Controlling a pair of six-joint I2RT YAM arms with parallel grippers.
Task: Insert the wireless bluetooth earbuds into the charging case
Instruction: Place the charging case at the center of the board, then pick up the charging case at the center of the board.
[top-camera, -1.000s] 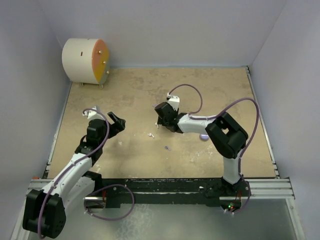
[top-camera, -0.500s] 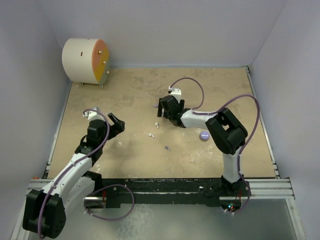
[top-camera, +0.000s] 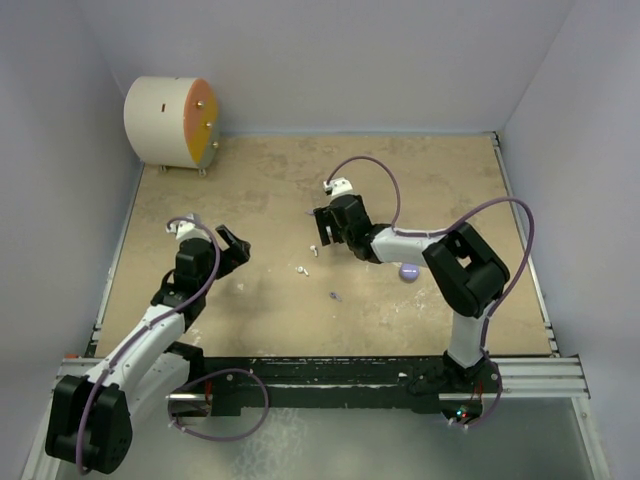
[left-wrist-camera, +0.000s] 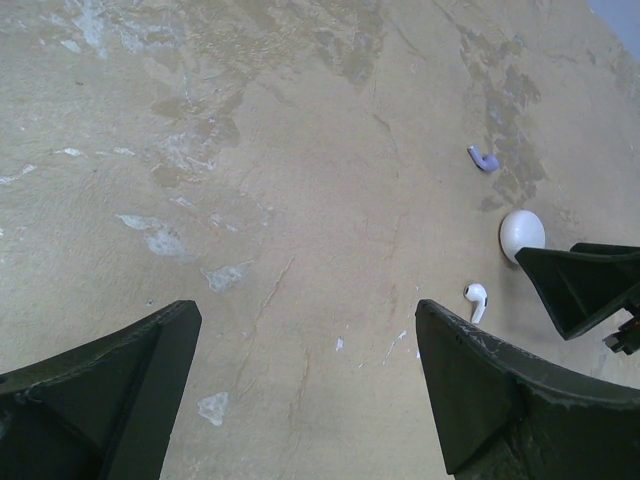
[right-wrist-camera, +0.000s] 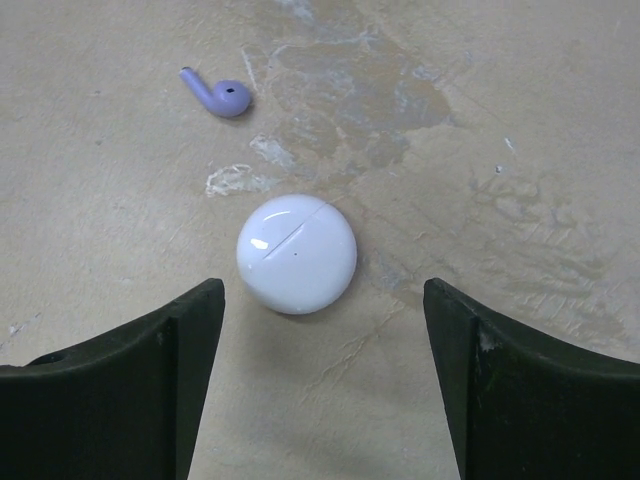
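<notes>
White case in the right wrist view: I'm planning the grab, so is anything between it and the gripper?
Nothing visible. The white case lies just ahead of the open right gripper; the purple earbud lies farther on, apart from it.

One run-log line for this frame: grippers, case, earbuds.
left gripper open, empty | right gripper open around closed white case, not touching | white earbud, lilac earbud loose on table

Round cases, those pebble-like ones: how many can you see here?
2. A white case lies just ahead of the open right gripper. A lilac case sits beside the right arm. More could be hidden under the arms.
</notes>
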